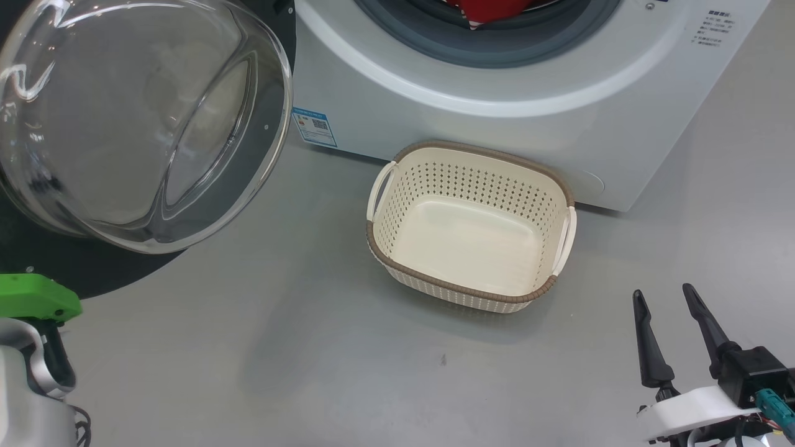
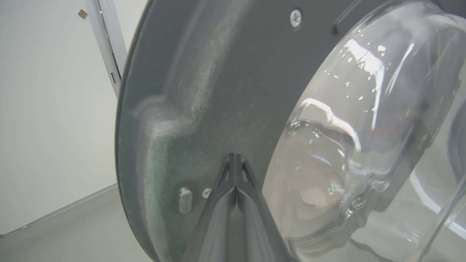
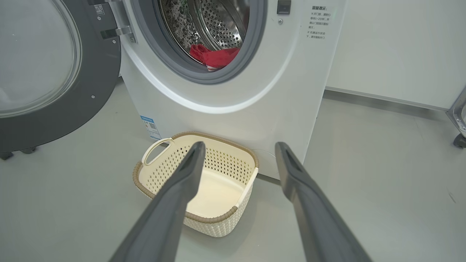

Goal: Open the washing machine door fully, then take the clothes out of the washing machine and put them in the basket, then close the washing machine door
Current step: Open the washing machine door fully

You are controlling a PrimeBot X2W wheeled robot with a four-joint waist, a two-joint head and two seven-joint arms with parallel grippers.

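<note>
The washing machine door [image 1: 248, 161] stands swung open at the left, its clear glass bowl [image 1: 143, 118] bulging towards me. My left gripper [image 2: 235, 157] is shut, its tips against the door's dark inner face [image 2: 218, 72] beside the glass. Red clothes [image 3: 214, 56] lie at the front of the steel drum in the white washing machine [image 3: 218, 116]; the clothes [image 1: 490, 11] also peek in at the head view's top. The cream basket [image 1: 459, 287] sits on the floor against the washing machine [image 1: 497, 112], with nothing in it. My right gripper [image 1: 663, 292] is open, low and right of the basket [image 3: 218, 136], holding nothing.
Grey floor spreads around the basket. A blue sticker [image 1: 313, 127] marks the machine's lower left front. A white wall and skirting run to the machine's right, with a wheeled frame's caster [image 3: 459, 140] at the far right. My left arm's green part [image 1: 34, 298] is at the lower left.
</note>
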